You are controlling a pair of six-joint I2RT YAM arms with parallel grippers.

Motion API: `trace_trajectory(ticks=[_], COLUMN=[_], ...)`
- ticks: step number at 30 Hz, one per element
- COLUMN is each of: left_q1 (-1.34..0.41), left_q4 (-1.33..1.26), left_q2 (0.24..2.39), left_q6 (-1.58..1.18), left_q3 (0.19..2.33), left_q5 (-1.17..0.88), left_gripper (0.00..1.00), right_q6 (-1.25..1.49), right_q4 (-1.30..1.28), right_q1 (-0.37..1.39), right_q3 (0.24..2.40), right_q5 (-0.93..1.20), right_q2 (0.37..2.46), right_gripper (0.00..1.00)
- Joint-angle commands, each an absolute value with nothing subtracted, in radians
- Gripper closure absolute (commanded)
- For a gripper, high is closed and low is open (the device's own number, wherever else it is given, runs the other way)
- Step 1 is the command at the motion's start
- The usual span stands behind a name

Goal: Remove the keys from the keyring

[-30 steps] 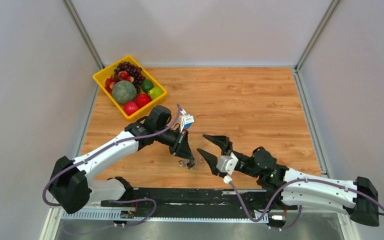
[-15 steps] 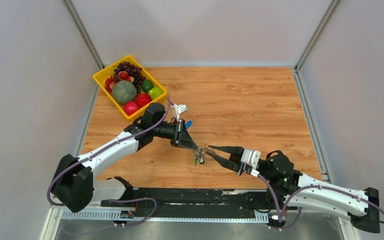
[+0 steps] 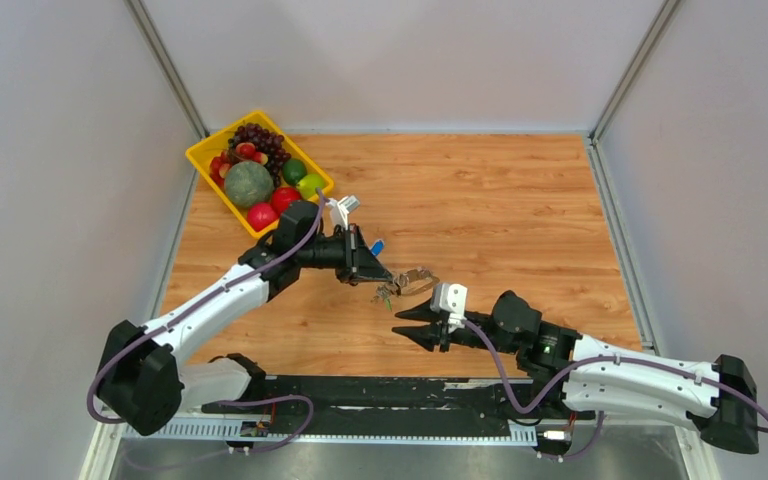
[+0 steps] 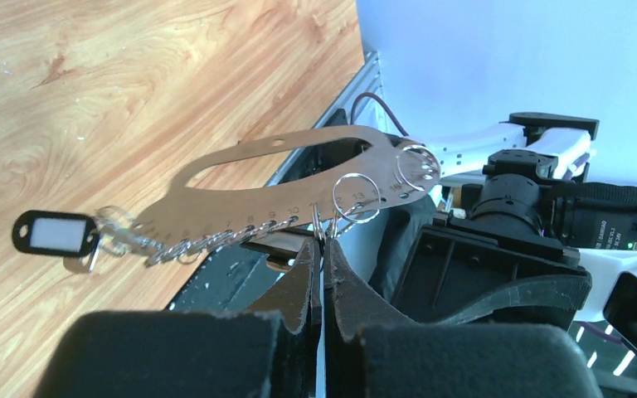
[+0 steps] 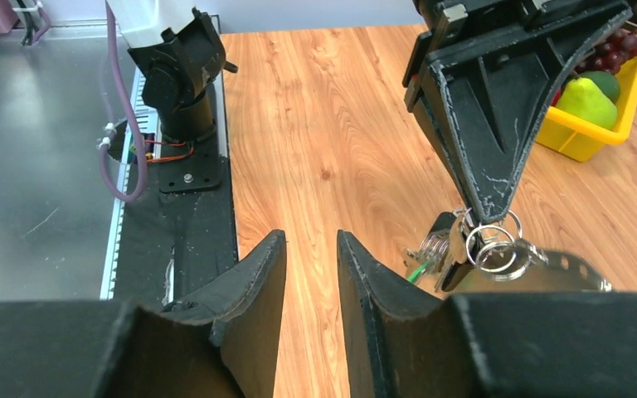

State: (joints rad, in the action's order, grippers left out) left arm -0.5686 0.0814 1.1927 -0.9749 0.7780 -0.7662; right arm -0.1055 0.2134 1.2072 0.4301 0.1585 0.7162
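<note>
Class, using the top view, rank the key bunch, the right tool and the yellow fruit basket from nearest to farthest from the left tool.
1. Key bunch: pinched at the tip of the left tool.
2. Right tool: just below it in the view, towards the arm bases, jaws apart and empty.
3. Yellow fruit basket: far left corner.

Small engraved numbers, 13 among them, line the flat metal plate (image 4: pixel 265 203).
</note>
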Motion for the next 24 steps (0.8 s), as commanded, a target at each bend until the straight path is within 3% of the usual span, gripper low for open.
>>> trace_trajectory(ticks=[1, 5, 10, 14, 17, 24], left_q1=[-0.565, -0.565, -0.565, -0.565, -0.568, -0.652], left_q4=[0.090, 0.114, 0.214, 0.371, 0.480, 0.701], left_q2=[1.139, 1.122, 1.118, 1.133, 1.147, 1.147], left_q6=[-0.982, -0.957, -0.833, -0.618, -0.496, -0.126], left_q3=[0.824, 0.826, 0.865, 0.941, 1.000, 1.120], left_q5=[-0.757, -0.760, -0.751, -0.699, -0.690, -0.523], left_gripper=[1.00, 1.00, 1.00, 1.00, 1.00, 1.00], right_q6=[-0.090, -0.109, -0.118, -0.139, -0.146, -0.068], right_q4=[0.208, 0.186, 0.173, 0.173, 0.176, 0.120], right_q1=[1.206, 1.206, 1.206, 1.205, 1.205, 1.158], right_q3=[0.453, 0.430, 0.409, 0.415, 0.445, 0.617], right_q5=[0.096, -0.013, -0.075, -0.114, -0.183, -0.278], right_q2=[0.706, 0.688, 0.586, 0.471, 0.442, 0.617], right_gripper=[0.64, 0.54, 0.49, 0.25, 0.24, 0.39])
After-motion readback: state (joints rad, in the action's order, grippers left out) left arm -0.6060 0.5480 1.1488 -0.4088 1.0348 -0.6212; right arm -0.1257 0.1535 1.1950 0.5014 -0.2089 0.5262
